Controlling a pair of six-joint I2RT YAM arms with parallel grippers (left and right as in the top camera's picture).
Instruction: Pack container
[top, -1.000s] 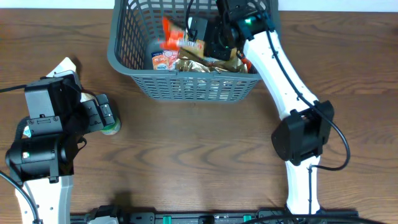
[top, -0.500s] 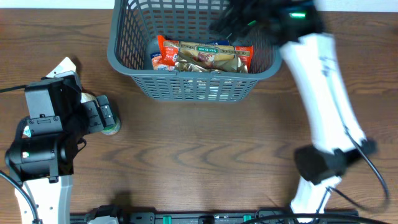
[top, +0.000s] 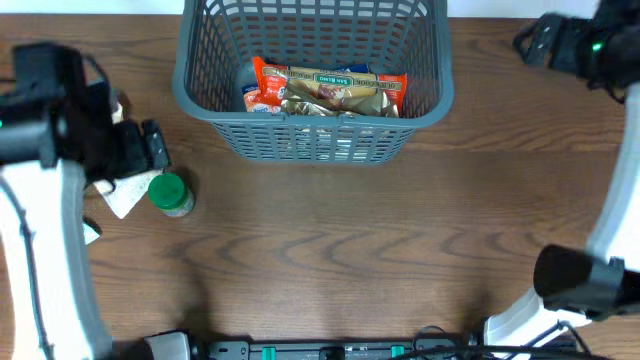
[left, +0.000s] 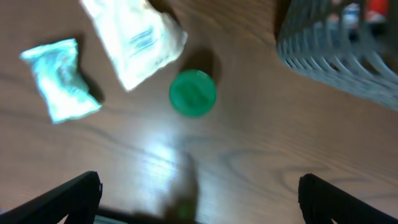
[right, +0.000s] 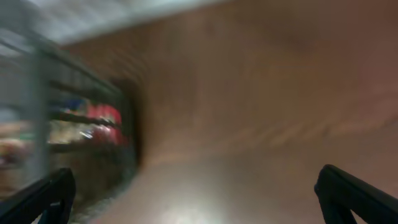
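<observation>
Container (top: 313, 140) with orange and gold snack packets (top: 330, 90) inside

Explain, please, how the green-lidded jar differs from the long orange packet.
The green-lidded jar stands upright on the table, outside the basket; the long orange packet lies flat inside it. The jar is round and compact, while the packet is wide and crinkled. What they share: nothing grips either one.

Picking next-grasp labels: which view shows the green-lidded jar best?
Left wrist: the jar sits near centre, large and unobstructed, though slightly blurred and seen lid-on only. Overhead shows it sharper but small, with the lid and a little of the body. Right wrist doesn't show it.
</observation>
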